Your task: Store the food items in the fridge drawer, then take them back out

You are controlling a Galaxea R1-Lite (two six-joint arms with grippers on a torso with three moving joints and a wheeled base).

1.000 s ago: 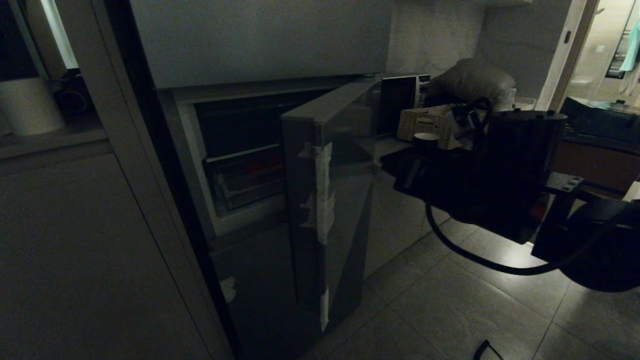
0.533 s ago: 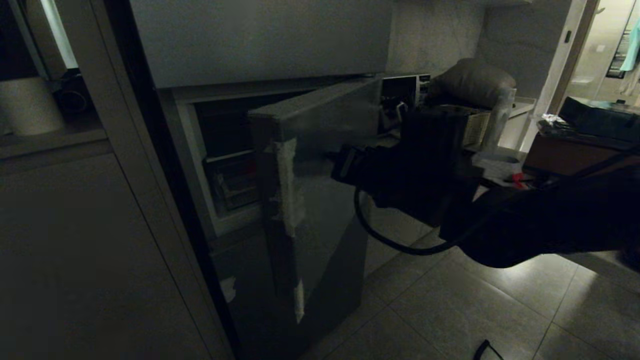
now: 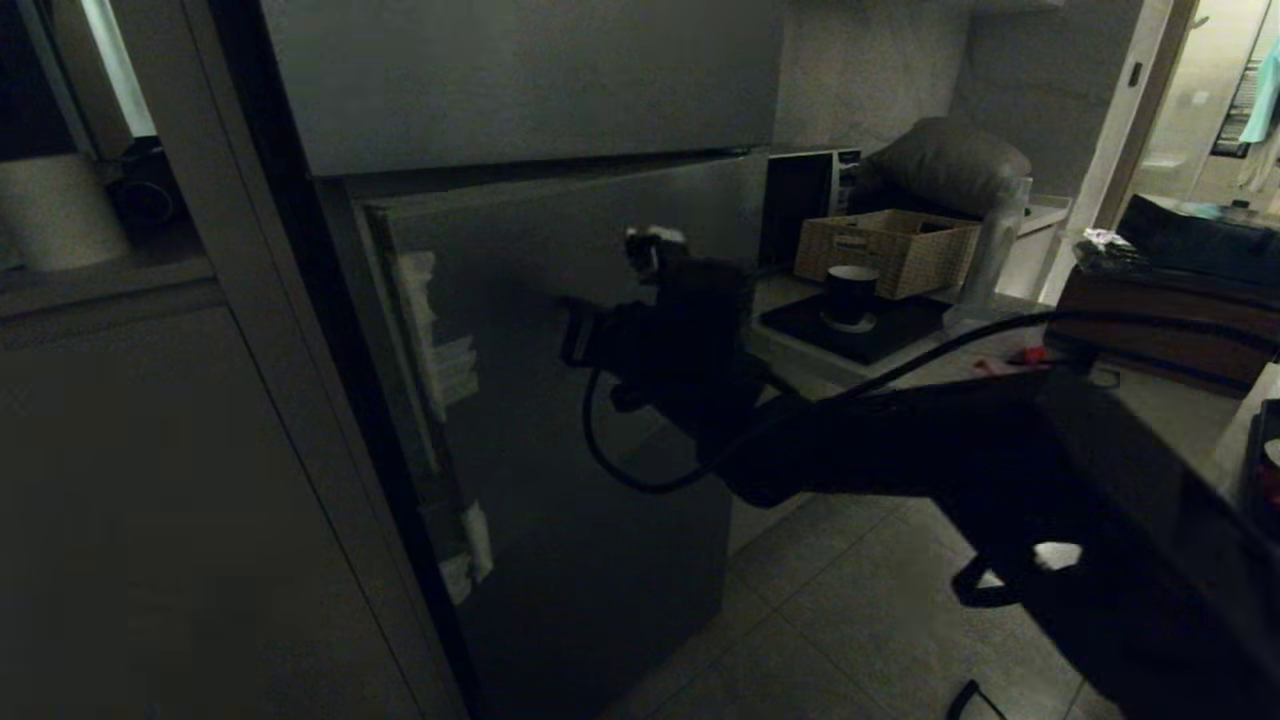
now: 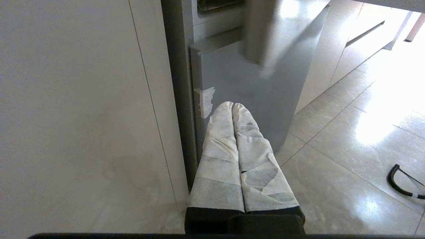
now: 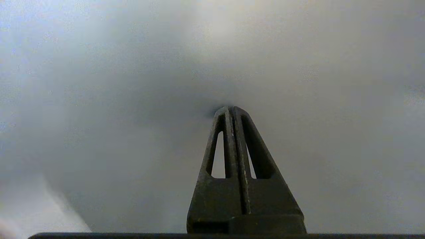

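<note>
Two sets of fingers, both clenched, empty: your right gripper (image 5: 232, 109) tips press the fridge (image 3: 560, 420) door panel; left gripper (image 4: 232, 105) hangs beside its lower panel.

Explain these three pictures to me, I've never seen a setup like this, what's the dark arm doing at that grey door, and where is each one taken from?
This is a two-armed robot on wheels. The dark picture comes from a camera on its head. There, its right arm reaches across to the fridge, and the right gripper is against the middle door panel, which looks almost closed. The other two pictures come from cameras on the wrists. In the right wrist view, the right gripper is shut, holding nothing, its tips on the grey panel. In the left wrist view, the left gripper, wrapped in pale tape, is shut, empty and parked low beside the fridge. The food and drawer are hidden behind the door. A wicker basket sits on the counter beyond.
</note>
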